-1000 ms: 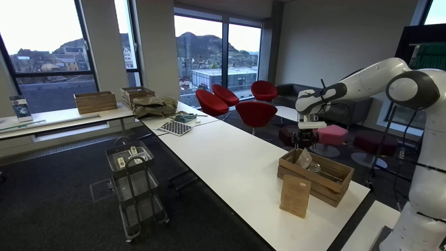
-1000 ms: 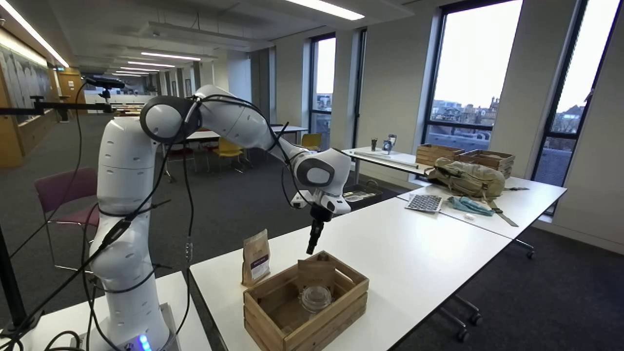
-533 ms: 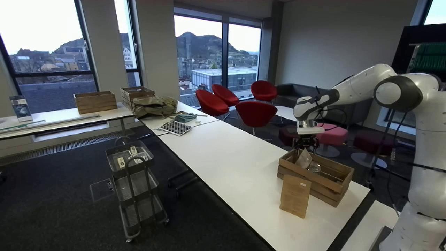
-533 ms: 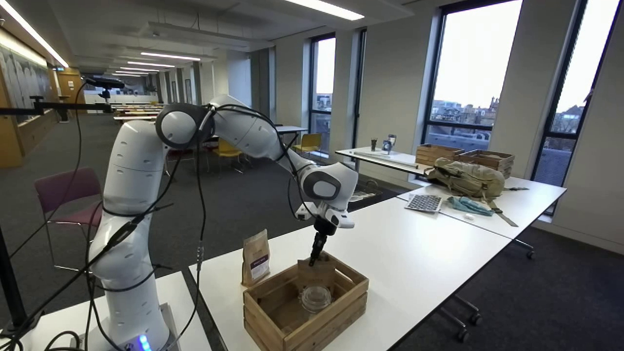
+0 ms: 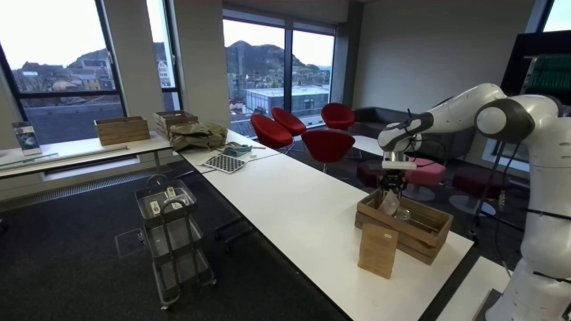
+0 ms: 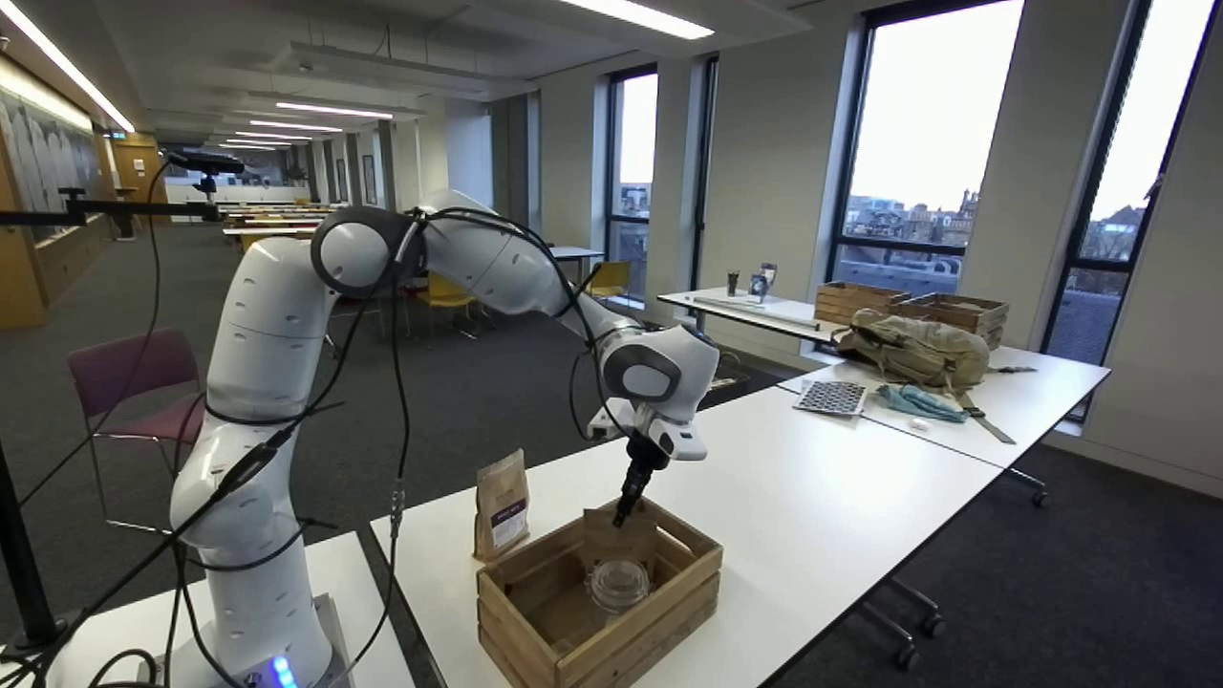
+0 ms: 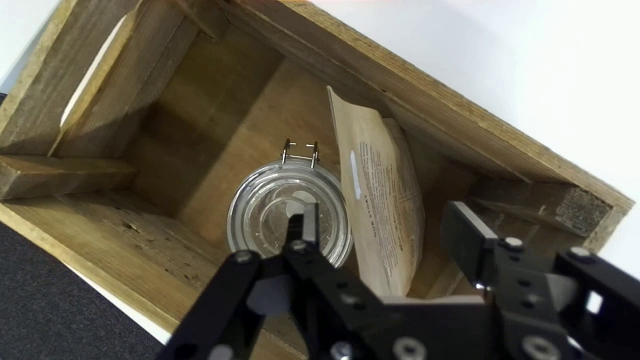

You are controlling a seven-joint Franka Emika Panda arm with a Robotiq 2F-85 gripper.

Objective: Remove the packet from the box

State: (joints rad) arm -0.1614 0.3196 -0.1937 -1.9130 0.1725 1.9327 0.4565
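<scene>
A brown paper packet (image 7: pixel 382 200) with printed text leans inside the wooden box (image 7: pixel 450 85), beside a glass jar. The packet shows in both exterior views (image 5: pixel 389 203) (image 6: pixel 600 547), as does the box (image 5: pixel 419 244) (image 6: pixel 645 633). My gripper (image 7: pixel 387 232) is open and holds nothing. In the wrist view the packet lies between its two fingers in the picture, with a gap on each side. In both exterior views the gripper (image 5: pixel 391 193) (image 6: pixel 621 521) points down at the packet's top, near the box rim. I cannot tell whether the fingers straddle it in depth.
The clear jar (image 7: pixel 260 220) with a metal clasp sits close against the packet; one finger overlaps it in the wrist view. Another brown packet (image 5: pixel 378 250) stands upright on the white table (image 5: pixel 308 227) just outside the box. A backpack (image 6: pixel 908 346) lies far off.
My gripper has come down from above the box to about the packet's top, then shifted slightly sideways. The packet, jar and box have not moved.
</scene>
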